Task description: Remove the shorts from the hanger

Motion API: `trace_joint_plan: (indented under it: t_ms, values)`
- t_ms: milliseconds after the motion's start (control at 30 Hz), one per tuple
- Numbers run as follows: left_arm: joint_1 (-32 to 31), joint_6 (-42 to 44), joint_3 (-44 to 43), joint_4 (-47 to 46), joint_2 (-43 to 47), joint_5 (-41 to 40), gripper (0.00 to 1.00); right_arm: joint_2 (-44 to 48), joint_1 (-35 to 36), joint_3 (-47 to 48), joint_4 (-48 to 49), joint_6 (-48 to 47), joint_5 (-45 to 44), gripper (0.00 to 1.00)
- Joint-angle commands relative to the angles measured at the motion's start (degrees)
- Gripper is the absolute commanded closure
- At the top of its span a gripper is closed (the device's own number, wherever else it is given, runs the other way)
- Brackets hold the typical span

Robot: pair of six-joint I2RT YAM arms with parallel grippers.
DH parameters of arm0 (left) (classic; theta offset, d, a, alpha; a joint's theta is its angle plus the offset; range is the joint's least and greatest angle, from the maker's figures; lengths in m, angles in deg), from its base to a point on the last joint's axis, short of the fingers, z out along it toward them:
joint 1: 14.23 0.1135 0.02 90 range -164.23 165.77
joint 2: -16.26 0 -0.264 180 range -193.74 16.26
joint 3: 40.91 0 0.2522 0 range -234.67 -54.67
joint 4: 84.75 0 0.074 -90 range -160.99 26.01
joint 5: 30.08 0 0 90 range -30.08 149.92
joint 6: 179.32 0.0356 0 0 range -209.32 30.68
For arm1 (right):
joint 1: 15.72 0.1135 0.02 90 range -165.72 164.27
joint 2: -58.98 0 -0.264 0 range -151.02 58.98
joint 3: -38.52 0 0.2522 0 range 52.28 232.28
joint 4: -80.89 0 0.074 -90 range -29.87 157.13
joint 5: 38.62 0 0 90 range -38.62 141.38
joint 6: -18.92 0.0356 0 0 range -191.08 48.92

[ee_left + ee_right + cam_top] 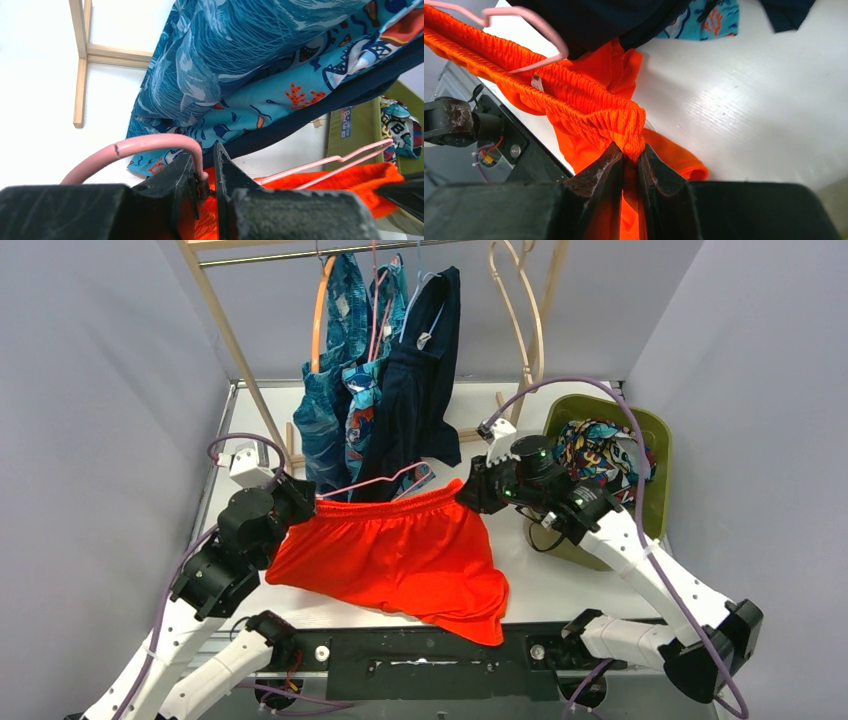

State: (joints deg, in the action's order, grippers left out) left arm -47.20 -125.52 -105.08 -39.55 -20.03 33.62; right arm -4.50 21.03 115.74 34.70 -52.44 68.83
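Pinching orange shorts (400, 550), bin label (346, 122) blurred

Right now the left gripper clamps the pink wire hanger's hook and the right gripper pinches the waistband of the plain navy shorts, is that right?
No: the right gripper pinches the waistband of the plain orange-red fabric shorts, as the right wrist view shows. The left gripper does clamp the hook of the pink wire hanger.

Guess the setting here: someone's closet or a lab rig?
Most likely a lab test cell staged as a laundry corner: plain grey walls box in a white table, a small wooden rack carries hangers of shorts, and a green bin sits beside it.
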Motion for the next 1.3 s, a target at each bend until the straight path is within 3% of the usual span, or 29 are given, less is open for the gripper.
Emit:
trace_joint_plan:
  t_ms: [0, 200, 333, 533, 733, 900, 1167, 1267]
  values:
    - [0.66, 4.12, -1.78, -4.73, 0.91, 2.15, 1.00, -3.53, -0.94, -1.97, 7.49, 4.38, 6.73, 0.84]
    - [0.64, 5.62, -2.30, -4.72, -0.80, 7.58, 1.00, -3.08, 0.07, -0.01, 8.72, 2.35, 10.36, 0.59]
    - [0.63, 6.16, -2.24, -4.36, -1.28, 8.74, 1.00, 1.15, 0.10, 0.64, 6.05, -0.42, 8.48, 0.28]
    - [0.63, 7.26, -1.82, -5.94, -2.94, 13.66, 1.00, 5.54, 0.96, -3.23, 9.40, -1.85, 8.58, 0.20]
    - [0.63, 8.58, -2.22, -6.32, -4.27, 17.96, 1.00, 2.36, 3.09, -2.34, 8.91, -5.90, 13.32, 0.27]
    - [0.57, 9.07, -1.73, -6.44, -3.80, 19.05, 1.00, -0.61, 5.95, -1.06, 6.72, -9.36, 13.63, 0.39]
    - [0.63, 9.87, -1.28, -6.09, -3.74, 20.44, 1.00, -1.32, 6.15, -1.74, 7.34, -10.49, 12.80, 0.68]
    - [0.63, 10.35, -1.12, -5.63, -3.50, 20.48, 1.00, -1.12, 6.14, -2.02, 7.53, -10.42, 15.02, 0.85]
